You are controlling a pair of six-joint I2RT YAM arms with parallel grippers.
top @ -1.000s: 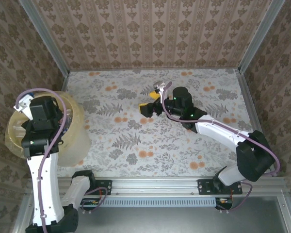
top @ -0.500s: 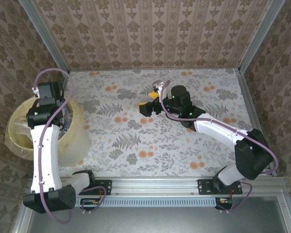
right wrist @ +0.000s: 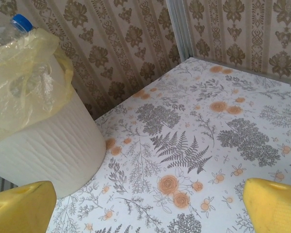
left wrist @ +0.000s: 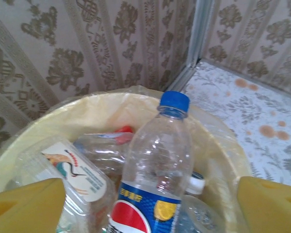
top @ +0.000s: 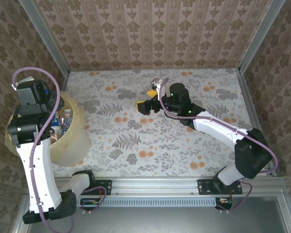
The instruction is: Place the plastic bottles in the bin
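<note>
Standing neck-up inside the bin (left wrist: 77, 109), the blue-capped bottle (left wrist: 157, 165) sits untouched between the wide-spread left fingers (left wrist: 24, 204); the right fingers (right wrist: 274, 204), equally wide and empty, hover well apart.

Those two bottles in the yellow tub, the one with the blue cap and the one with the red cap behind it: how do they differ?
The blue-capped bottle stands upright, its neck reaching above the rim; the red-capped bottle lies on its side, lower down. The blue-capped bottle shows a blue and red label; no label shows on the visible part of the red-capped bottle. Both are clear plastic, capped, and inside the bin.
</note>
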